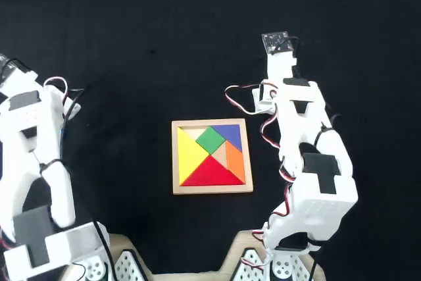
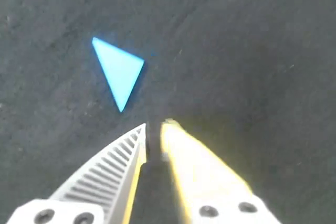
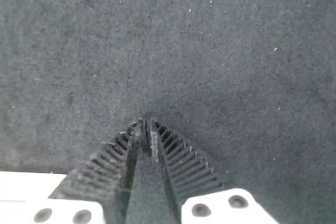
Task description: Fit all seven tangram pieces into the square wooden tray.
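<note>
**Light-blue triangle lies loose on the table, five other pieces seated in the tray**

The square wooden tray [image 1: 175, 156] sits mid-table on the black cloth [image 1: 131, 51], with one arm standing off each side of it. It holds a yellow triangle [image 1: 189, 157], a red triangle [image 1: 212, 173], a green square [image 1: 210, 139], a blue piece [image 1: 230, 133] and an orange piece [image 1: 235, 157]. A patch of bare wood [image 1: 220, 154] shows between the green, orange and red pieces. The light-blue triangle [image 2: 119, 71] lies flat on the cloth, near the left pincer [image 2: 154, 127] but not touching it. That pincer's tips are pressed almost together and grip nothing. The right pincer [image 3: 146, 121] is also pressed together and holds nothing, poised over bare cloth.
</note>
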